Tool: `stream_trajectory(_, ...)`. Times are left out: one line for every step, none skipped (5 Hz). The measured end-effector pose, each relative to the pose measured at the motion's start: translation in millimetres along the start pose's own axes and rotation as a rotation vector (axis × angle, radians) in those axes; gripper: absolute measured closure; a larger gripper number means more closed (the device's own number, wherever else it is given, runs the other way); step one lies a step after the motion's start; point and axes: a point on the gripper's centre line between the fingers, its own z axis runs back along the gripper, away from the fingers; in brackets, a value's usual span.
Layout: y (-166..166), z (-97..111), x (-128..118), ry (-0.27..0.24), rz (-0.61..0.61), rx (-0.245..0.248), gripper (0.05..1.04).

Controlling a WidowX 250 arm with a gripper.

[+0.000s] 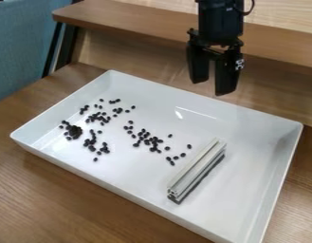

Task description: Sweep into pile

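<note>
– Although the beans (153,141) share one white tray (253,156), would you call any of that a pile?

– Hardly. From the camera view, they lie scattered over the left and middle of the tray floor, in loose patches with stray ones between. The nearest thing to a heap is the small dark clump (75,132) by the left end.

– And the bar (196,168) they'd be swept with?

– I take that pale, grooved bar to be the sweeper, yes. It lies slantwise on the tray floor, to the right of the beans, with a few strays near its left side. Nothing is holding it.

– What about the gripper (212,86)?

– It hangs near the top of the view, by the tray's far rim, well apart from the bar. Its two fingers point down, spread with a clear gap between them, and there's nothing in the gap.

– So how far along is the job?

– Barely begun, I'd judge. The beans are all inside the tray, which helps, but the gathering is left to do. The bar has to be gripped, set down beyond the outer beans and drawn inward, probably from more than one side.

– And the strays?

– They'd likely need a pass of their own.
</note>
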Motion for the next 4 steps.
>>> stream_trajectory(2,-16,-1,0.036,0.006,-0.019,0.083)
stream_trajectory(-3,-26,5,0.028,-0.003,-0.03,0.083)
stream_trajectory(-21,-49,2,0.059,-0.018,-0.043,0.083)
stream_trajectory(-28,-52,-18,0.066,0.035,-0.028,0.083)
